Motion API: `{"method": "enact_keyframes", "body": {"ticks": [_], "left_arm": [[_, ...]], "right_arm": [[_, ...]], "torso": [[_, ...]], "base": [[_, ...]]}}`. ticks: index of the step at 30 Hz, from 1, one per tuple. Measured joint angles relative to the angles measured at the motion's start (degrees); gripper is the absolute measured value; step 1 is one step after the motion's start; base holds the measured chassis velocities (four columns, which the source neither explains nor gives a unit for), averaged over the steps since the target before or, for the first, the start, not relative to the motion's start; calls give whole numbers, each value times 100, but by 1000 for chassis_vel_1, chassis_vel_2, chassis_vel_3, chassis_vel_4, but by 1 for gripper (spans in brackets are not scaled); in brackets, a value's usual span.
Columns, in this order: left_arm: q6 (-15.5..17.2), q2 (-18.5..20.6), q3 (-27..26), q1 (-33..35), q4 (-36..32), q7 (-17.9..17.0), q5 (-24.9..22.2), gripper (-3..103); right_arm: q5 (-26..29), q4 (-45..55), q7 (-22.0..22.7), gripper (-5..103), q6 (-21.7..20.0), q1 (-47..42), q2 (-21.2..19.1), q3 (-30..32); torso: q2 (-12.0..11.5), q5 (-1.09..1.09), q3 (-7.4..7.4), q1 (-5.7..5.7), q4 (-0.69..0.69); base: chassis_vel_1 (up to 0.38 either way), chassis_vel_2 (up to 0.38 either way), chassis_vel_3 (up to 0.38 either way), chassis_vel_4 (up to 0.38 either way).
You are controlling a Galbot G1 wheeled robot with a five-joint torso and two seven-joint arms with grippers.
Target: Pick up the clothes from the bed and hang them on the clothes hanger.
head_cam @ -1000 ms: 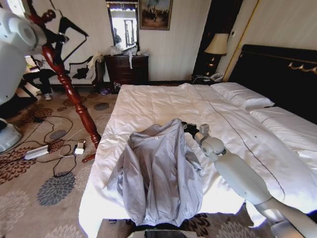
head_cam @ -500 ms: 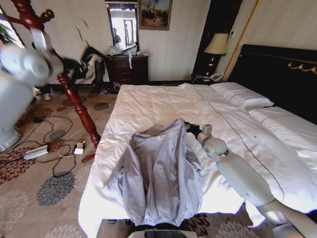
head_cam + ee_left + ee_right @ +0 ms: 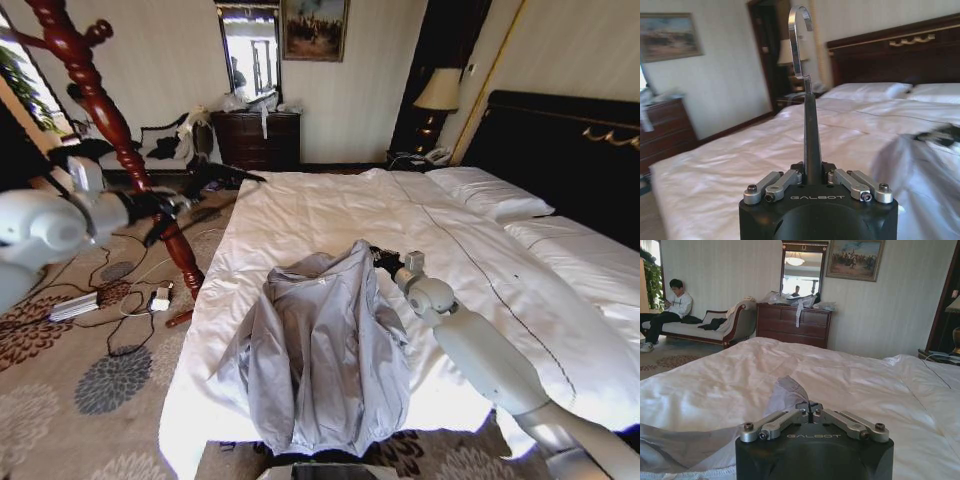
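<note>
The clothes [image 3: 322, 350], a light grey shirt with a small white label at the collar, lie spread on the near corner of the bed [image 3: 330, 205]. My right gripper [image 3: 384, 262] is at the shirt's collar side, shut on a pinch of grey cloth [image 3: 788, 391] that stands up from the duvet. My left gripper [image 3: 163, 206] hovers off the bed's left edge, above the carpet. In the left wrist view the left gripper [image 3: 812, 177] is shut on the black clothes hanger [image 3: 812, 140], whose silvery hook [image 3: 799, 37] points away from the wrist. In the head view the clothes hanger [image 3: 222, 172] reaches toward the bed.
A red-brown wooden coat stand [image 3: 112, 125] rises just left of the bed, close to my left arm. Cables and a power strip [image 3: 75, 306] lie on the carpet. Pillows [image 3: 490, 192] and the black headboard [image 3: 570, 150] are on the right. A dresser [image 3: 258, 138] stands at the far wall.
My left arm has swung down from high beside the coat stand to a lower spot by the bed's left edge, carrying the hanger. The right gripper has barely moved at the collar.
</note>
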Motion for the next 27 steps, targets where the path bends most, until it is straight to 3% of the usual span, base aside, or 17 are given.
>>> {"method": "enact_keyframes", "body": {"ticks": [2, 3, 7, 8, 10, 13, 16, 18, 21, 27], "left_arm": [[-163, 65, -237, 495, -68, 351, 87, 16], [-163, 65, -237, 495, -68, 351, 87, 16], [-670, 158, -213, 1179, 210, 1139, 181, 16], [-670, 158, -213, 1179, 210, 1139, 181, 16], [-1189, 74, -130, 1485, 738, 1807, 572, 16], [-1431, -19, 132, 1411, 998, 2187, 677, 16], [-1932, -347, 578, 1159, 1442, 2838, 814, 16], [-2037, -435, 644, 1126, 1535, 2954, 846, 16], [-2477, -874, 815, 1010, 1951, 3293, 1059, 16], [-2469, -1456, 877, 934, 2141, 3526, 1005, 16]], "right_arm": [[-43, 0, 1, 0, 11, -10, -5, 14], [-43, 0, 1, 0, 11, -10, -5, 14], [-31, 15, 19, 0, 3, -69, -22, 95], [-31, 15, 19, 0, 3, -69, -22, 95], [10, 80, 33, 0, -7, -61, -5, 98], [37, 130, 34, 0, -8, -60, -31, 103], [59, 158, 34, 0, -8, -76, -99, 133], [61, 158, 33, 0, -6, -78, -111, 135], [102, 159, 28, 0, 5, -79, -132, 120], [149, 351, 20, 0, 12, -98, -205, 56]], "torso": [[0, 2, 0, 0, 7], [0, 2, 0, 0, 7], [0, 2, 0, 0, -3], [0, 2, 0, 0, -3], [-1, 0, 1, 1, 8], [-1, -3, 1, 1, 9], [-1, 1, 1, 0, -2], [-1, 2, 1, 1, -3], [-1, 0, 1, 1, 2], [-1, 2, 1, 1, 1]], "base": [[0, 0, 0, 0], [0, 0, 0, 0], [0, 0, 0, 0], [0, 0, 0, 0], [0, 0, 0, 0], [0, 0, 0, 0], [0, 0, 0, 0], [0, 0, 0, 0], [0, 0, 0, 0], [0, 0, 0, 0]]}}
